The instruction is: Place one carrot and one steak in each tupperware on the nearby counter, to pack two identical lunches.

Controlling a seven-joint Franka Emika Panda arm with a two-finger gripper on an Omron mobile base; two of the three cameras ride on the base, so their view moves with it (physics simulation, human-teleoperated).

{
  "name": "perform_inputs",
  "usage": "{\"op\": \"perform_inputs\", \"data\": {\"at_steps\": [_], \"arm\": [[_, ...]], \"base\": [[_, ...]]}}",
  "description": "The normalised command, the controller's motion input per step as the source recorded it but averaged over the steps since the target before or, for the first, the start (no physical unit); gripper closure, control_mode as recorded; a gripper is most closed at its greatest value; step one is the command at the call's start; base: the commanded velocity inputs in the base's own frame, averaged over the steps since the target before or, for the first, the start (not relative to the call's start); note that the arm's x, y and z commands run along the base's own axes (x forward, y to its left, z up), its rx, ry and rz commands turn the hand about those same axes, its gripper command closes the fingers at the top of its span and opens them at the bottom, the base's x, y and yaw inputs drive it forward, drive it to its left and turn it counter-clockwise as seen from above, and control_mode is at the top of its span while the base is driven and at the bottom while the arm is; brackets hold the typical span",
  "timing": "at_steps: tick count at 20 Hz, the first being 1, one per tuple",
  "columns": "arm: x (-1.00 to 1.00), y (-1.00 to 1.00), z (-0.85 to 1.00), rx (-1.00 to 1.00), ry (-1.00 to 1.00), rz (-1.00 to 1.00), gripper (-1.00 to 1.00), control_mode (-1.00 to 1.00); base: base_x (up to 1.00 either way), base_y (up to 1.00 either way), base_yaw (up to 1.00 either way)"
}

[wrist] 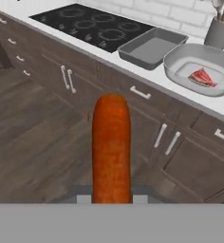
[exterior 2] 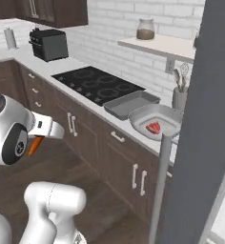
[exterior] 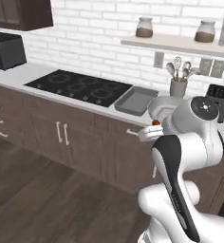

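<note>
Tool (wrist: 112,199) clamped tight on a carrot (wrist: 111,147), held out over the floor short of the counter (wrist: 147,71). Carrot looks light, stiff and smooth; the grip low on the root leaves much overhang, so it could swivel.

1 orange carrot (wrist: 111,147) is clamped in the claw (wrist: 112,199), out over the floor before the bench (wrist: 133,73). On that bench, the darker rectangular tupperware (wrist: 153,47) sits beside the rounded basin (wrist: 180,71), which contains 1 red steak (wrist: 201,77).
</note>
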Motion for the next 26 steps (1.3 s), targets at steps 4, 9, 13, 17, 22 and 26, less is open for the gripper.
{"op": "perform_inputs", "data": {"at_steps": [4,9,13,17,22,26], "arm": [[0.0,0.0,0.0,0.0,0.0,0.0,1.0,1.0],[0.0,0.0,0.0,0.0,0.0,0.0,1.0,1.0],[0.0,0.0,0.0,0.0,0.0,0.0,1.0,1.0],[0.0,0.0,0.0,0.0,0.0,0.0,1.0,1.0],[0.31,0.09,-0.49,-0.11,-0.12,-0.34,1.0,-1.0],[0.89,0.23,-0.54,0.0,0.03,-0.12,1.0,-1.0]], "base": [[0.96,0.0,-0.49],[1.0,0.0,-0.46],[0.86,0.0,-0.53],[0.21,0.0,-0.57],[0.03,0.0,-0.11],[0.0,0.0,0.0]]}}
